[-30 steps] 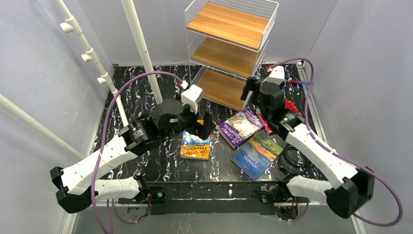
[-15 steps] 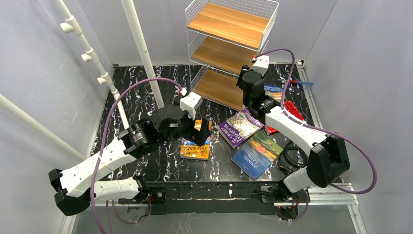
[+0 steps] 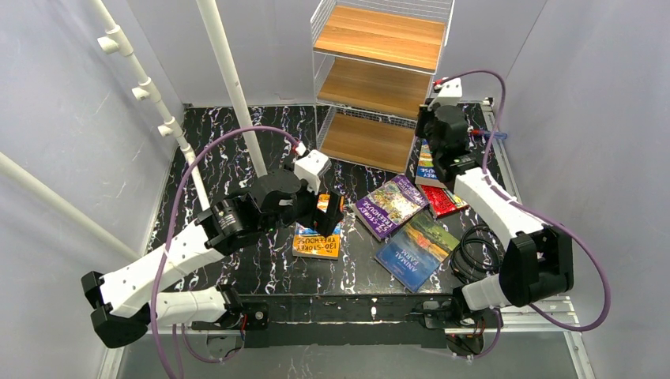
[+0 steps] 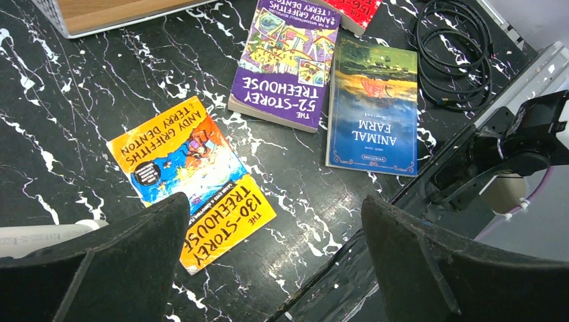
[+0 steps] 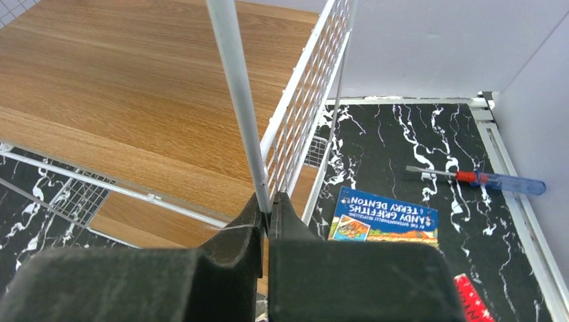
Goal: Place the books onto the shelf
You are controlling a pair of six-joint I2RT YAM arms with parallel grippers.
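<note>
The right tool (image 5: pixel 266 216) has swung to the shelf (image 3: pixel 381 38) and clamped its corner post (image 5: pixel 235 100). The left tool (image 4: pixel 272 228), wide open and empty, hovers over the orange book (image 4: pixel 188 168), lying slantwise on the counter (image 4: pixel 80 121).

Beside the shelf (image 3: pixel 379 35), the right arm (image 3: pixel 490 197) hides part of the blue book (image 3: pixel 423 170); the red book (image 4: pixel 359 7) is cut off by the picture's bottom edge.

Robot lab test cell, plain grey walls (image 3: pixel 47 95) on every side, white poles (image 3: pixel 229 79) at upper left, black marbled table (image 3: pixel 213 134)
</note>
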